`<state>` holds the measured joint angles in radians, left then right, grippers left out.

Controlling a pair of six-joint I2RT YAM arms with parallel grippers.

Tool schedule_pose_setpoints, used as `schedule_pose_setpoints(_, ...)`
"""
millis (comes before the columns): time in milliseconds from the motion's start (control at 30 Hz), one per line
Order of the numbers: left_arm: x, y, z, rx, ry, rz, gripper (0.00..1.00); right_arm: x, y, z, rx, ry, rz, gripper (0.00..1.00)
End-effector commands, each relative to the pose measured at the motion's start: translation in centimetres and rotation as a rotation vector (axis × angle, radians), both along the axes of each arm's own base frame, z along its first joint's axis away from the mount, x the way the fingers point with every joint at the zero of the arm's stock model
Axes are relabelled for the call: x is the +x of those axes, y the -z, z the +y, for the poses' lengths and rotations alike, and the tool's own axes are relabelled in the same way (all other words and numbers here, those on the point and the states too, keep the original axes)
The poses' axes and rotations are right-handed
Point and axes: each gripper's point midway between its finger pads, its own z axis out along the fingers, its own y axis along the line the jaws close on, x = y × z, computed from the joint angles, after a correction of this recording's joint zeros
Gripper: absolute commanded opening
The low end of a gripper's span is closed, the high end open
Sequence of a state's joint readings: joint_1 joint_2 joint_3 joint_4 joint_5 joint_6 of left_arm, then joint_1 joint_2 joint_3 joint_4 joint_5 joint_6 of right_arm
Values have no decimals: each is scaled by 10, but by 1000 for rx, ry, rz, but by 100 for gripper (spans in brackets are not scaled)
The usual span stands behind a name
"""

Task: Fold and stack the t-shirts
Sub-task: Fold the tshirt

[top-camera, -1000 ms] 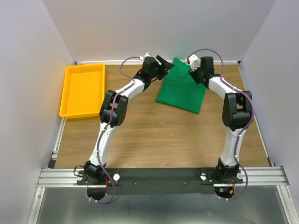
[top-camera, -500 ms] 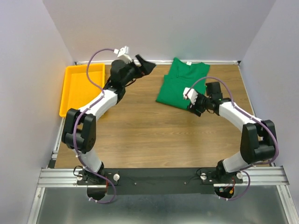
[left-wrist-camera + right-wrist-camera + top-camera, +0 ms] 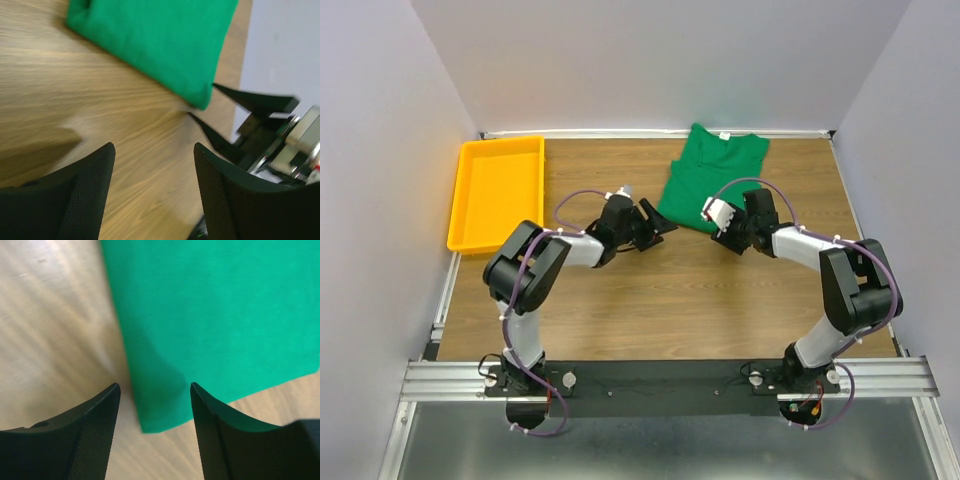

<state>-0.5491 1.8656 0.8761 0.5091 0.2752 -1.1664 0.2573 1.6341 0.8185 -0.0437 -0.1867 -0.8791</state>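
The left gripper (image 3: 152, 150) is seen with its jaws spread and nothing between them, over bare table (image 3: 650, 290) just left of the t-shirt's near edge. The right gripper (image 3: 154, 387) is likewise spread and empty, with the near corner of the green t-shirt (image 3: 215, 315) framed between its fingertips but not pinched. In the top view, both grippers (image 3: 655, 225) (image 3: 725, 232) are held low near the centre of the frame, 1 at each near corner of the garment.

The t-shirt (image 3: 715, 170) lies flat in the upper right of the table, collar and white tag towards the far wall, narrowed into a long strip with no sleeves spread out. It is judged to be folded lengthwise already; a crosswise fold appears to be left, and stacking is not yet begun. Only 1 garment is visible. The yellow tray (image 3: 460, 200) at the upper left holds nothing.
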Motion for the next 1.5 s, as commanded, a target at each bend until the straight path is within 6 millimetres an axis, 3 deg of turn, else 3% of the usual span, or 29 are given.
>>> schedule_pose_setpoints(0, 24, 14, -7, -51, -182, 151, 71, 0, 21, -13, -56, 73, 27, 63)
schedule_pose_setpoints(233, 48, 51, -1, 21, -394, 321, 69, 7, 17, -8, -26, 77, 5, 57)
schedule_pose_setpoints(300, 58, 58, 5, 42, -466, 333, 68, 7, 16, -7, -15, 76, 4, 55)
schedule_pose_setpoints(500, 76, 67, -1, 72, -537, 377, 62, 6, 15, -5, -1, 74, 8, 54)
schedule_pose_setpoints(667, 85, 66, -8, 79, -537, 374, 35, 6, 15, -5, -6, 68, 5, 52)
schedule_pose_setpoints(700, 85, 67, -10, 79, -537, 374, 16, 6, 15, -5, -8, 66, 7, 48)
schedule_pose_setpoints(767, 84, 67, -11, 79, -530, 376, 0, 6, 19, -4, -7, 59, 17, 37)
schedule_pose_setpoints(933, 85, 59, -14, 81, -508, 342, 0, 4, 34, 0, -8, 39, 64, 13)
schedule_pose_setpoints(967, 85, 56, -14, 81, -502, 330, 0, -4, 39, -1, -14, 36, 103, 2)
schedule_pose_setpoints(1033, 85, 45, -13, 88, -484, 287, 0, -11, 36, 4, 5, 5, 113, 0)
schedule_pose_setpoints(1100, 82, 36, -13, 87, -460, 250, 0, -34, 37, 5, 0, -62, 169, 1)
schedule_pose_setpoints(1133, 76, 28, -11, 89, -443, 224, 0, -42, 25, 15, 36, -126, 173, 1)
schedule_pose_setpoints(1200, 63, 23, -11, 93, -413, 204, 0, -85, 30, 18, 28, -263, 284, 1)
schedule_pose_setpoints(1233, 48, 21, -6, 94, -399, 192, 0, -95, 18, 20, 31, -310, 270, 1)
schedule_pose_setpoints(1300, 26, 22, -5, 88, -366, 190, 0, -127, 17, 18, 9, -403, 327, 1)
schedule_pose_setpoints(1333, 0, 26, -2, 84, -337, 193, 0, -144, 12, 22, 7, -450, 329, 1)
schedule_pose_setpoints(1400, -30, 25, -4, 34, -313, 210, 0, -174, 10, 22, -5, -506, 384, 1)
schedule_pose_setpoints(1433, -56, 33, 6, 31, -302, 233, 0, -187, 9, 27, -10, -542, 393, 1)
schedule_pose_setpoints(1467, -72, 25, -6, -24, -279, 232, 0, -199, 3, 27, -3, -544, 388, 1)
